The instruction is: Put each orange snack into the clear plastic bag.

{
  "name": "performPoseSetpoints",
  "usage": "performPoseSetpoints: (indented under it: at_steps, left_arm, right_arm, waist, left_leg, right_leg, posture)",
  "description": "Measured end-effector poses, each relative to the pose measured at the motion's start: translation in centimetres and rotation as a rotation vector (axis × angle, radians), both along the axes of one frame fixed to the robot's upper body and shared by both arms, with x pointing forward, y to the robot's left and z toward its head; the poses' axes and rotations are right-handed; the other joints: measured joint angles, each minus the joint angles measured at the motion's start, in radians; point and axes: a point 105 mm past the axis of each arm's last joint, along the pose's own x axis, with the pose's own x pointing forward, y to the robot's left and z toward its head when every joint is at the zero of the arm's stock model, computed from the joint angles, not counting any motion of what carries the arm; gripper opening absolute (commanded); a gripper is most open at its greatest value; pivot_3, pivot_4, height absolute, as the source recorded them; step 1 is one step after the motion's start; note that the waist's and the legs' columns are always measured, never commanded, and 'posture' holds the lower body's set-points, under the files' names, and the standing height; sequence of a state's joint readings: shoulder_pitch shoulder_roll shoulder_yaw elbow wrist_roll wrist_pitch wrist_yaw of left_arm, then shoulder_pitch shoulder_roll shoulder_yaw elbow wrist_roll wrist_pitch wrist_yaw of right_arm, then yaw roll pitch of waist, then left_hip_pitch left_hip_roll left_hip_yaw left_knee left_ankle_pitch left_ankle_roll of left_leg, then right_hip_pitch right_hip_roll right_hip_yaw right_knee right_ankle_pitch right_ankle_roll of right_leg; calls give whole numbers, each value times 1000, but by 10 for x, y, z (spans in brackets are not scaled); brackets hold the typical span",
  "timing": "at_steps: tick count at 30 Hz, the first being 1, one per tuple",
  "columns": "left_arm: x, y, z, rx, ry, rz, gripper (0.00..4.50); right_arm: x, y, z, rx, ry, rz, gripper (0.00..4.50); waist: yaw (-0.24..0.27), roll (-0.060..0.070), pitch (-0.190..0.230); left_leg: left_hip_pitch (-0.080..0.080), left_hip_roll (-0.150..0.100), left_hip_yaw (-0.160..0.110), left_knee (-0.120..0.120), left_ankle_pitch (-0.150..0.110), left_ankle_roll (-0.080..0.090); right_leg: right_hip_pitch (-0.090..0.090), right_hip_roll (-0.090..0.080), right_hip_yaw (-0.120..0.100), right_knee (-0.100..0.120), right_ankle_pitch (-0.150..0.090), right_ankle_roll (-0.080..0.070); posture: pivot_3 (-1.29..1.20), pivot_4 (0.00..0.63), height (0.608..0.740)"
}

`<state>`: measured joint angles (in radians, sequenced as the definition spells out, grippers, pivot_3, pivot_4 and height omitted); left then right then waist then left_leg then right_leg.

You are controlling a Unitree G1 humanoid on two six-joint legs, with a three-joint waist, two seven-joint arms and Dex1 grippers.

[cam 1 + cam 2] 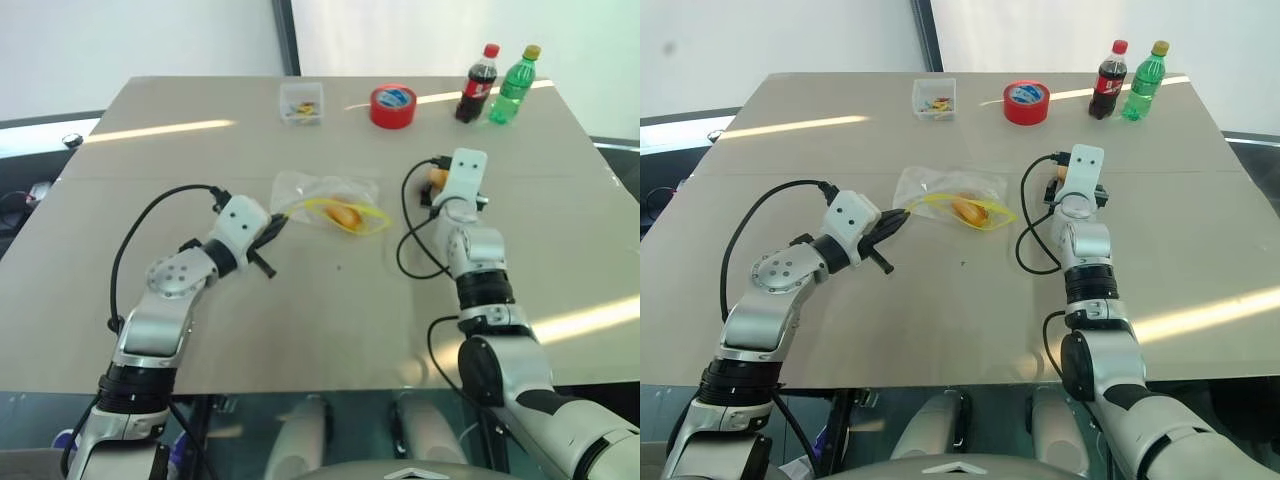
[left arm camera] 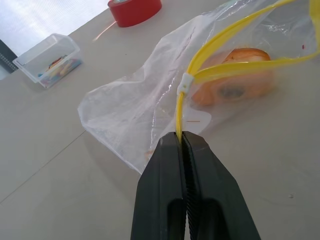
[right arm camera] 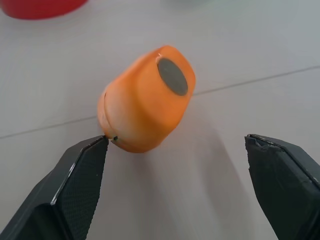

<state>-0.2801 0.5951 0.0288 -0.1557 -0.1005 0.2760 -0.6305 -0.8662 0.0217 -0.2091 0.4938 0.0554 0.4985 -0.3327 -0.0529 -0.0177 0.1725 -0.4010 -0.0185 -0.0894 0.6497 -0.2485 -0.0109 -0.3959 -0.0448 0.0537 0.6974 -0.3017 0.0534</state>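
The left gripper [image 2: 186,142] is clamped on the yellow seal strip [image 2: 200,62] of the clear plastic bag [image 1: 325,205], lifting that edge so the mouth stays open toward three o'clock, presumably to take the next item. One orange snack [image 2: 240,80] already lies inside the bag, behind the strip. The right gripper [image 3: 177,145] stands with its fingers wide apart, one fingertip [image 3: 97,147] touching or just short of the second orange snack [image 3: 145,100], which lies on the table [image 1: 150,150] between the jaws and not yet grasped. In the head views this snack [image 1: 437,177] sits at roughly three o'clock from the bag, near it. Further out, from twelve to two o'clock, stand a red tape roll [image 1: 393,105], a small clear box [image 1: 301,102] and two bottles [image 1: 497,85], all well apart from the work. Judgement: half done; closing on the second snack comes next.
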Motion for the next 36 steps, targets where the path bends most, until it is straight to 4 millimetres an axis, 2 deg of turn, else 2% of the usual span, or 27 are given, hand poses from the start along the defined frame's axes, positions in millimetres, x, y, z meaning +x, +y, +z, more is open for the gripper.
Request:
performPoseSetpoints:
  at_steps: [9,15,16,17,19,20,21,23,24,28,31,34,36]
  left_arm:
    - [-2,-2,-2,-6,2,-3,0]
    - [-2,-3,-2,-12,2,-5,0]
    - [-2,-3,-2,-12,3,-5,0]
    - [-2,-4,-2,-13,2,-5,0]
    - [-2,-4,-2,-15,2,-5,0]
    - [-2,-4,-2,-15,2,-4,0]
    - [-2,-4,-3,-16,2,-3,0]
    - [-2,-4,-3,-17,3,-3,0]
    - [-2,-4,-3,-18,2,-3,0]
    - [-4,-6,-1,-23,-9,-1,0]
    - [-4,-7,-2,-33,-8,2,0]
    - [-3,-9,-1,-41,-12,-2,0]
    - [-2,-12,3,-55,-18,-8,0]
  right_arm:
    - [2,7,6,-52,-63,119,4471]
    - [18,5,4,-78,-57,134,4471]
    - [21,4,3,-86,-53,134,4084]
    - [23,3,2,-88,-48,133,3970]
    - [26,-4,-1,-109,-50,119,3291]
    - [27,-8,-2,-119,-54,110,2728]
    - [28,-13,-3,-128,-57,103,2350]
    - [29,-13,-1,-128,-72,108,1324]
    - [29,-13,0,-127,-76,111,1133]
    - [26,-20,1,-161,-98,113,1133]
    - [14,-25,1,-152,-155,191,1133]
    - [-4,-20,18,-57,-229,328,1133]
    - [-27,-16,45,16,-286,427,1133]
  waist:
    - [-14,0,0]
    - [-17,0,0]
    - [-17,0,0]
    - [-17,0,0]
    - [-17,0,0]
    - [-17,0,0]
    - [-17,0,0]
    - [-18,0,0]
    - [-18,0,0]
    - [-13,0,0]
    - [-11,0,0]
    - [-12,0,0]
    - [-11,0,0]
  left_leg:
    - [0,0,0,0,0,0]
    - [1,0,1,-1,0,0]
    - [1,0,1,-1,0,0]
    - [1,0,1,-1,0,0]
    - [1,0,1,-1,0,0]
    - [1,0,1,-1,0,0]
    - [1,0,1,-1,0,0]
    - [1,0,2,0,0,0]
    - [1,0,2,0,0,0]
    - [1,0,1,0,0,0]
    - [-1,0,0,0,0,0]
    - [-2,1,1,0,0,0]
    - [-2,2,0,0,0,0]
  right_leg:
    - [0,0,0,0,0,0]
    - [0,0,1,0,0,0]
    - [0,0,1,0,0,0]
    - [0,0,1,0,0,0]
    - [0,0,1,-1,0,0]
    - [0,0,1,-1,0,0]
    - [0,0,1,-1,0,0]
    - [0,0,2,0,0,0]
    - [0,0,2,0,0,0]
    - [1,0,1,0,0,0]
    - [0,0,1,-1,0,0]
    - [-1,0,1,-1,0,0]
    - [-1,0,1,-1,0,0]
  posture:
    - [0,150,740]
    - [0,150,740]
    - [0,150,740]
    - [0,150,740]
    - [0,150,740]
    - [0,150,740]
    - [0,150,740]
    - [0,150,740]
    - [0,150,740]
    - [0,150,740]
    - [0,150,740]
    - [0,150,740]
    - [0,150,740]
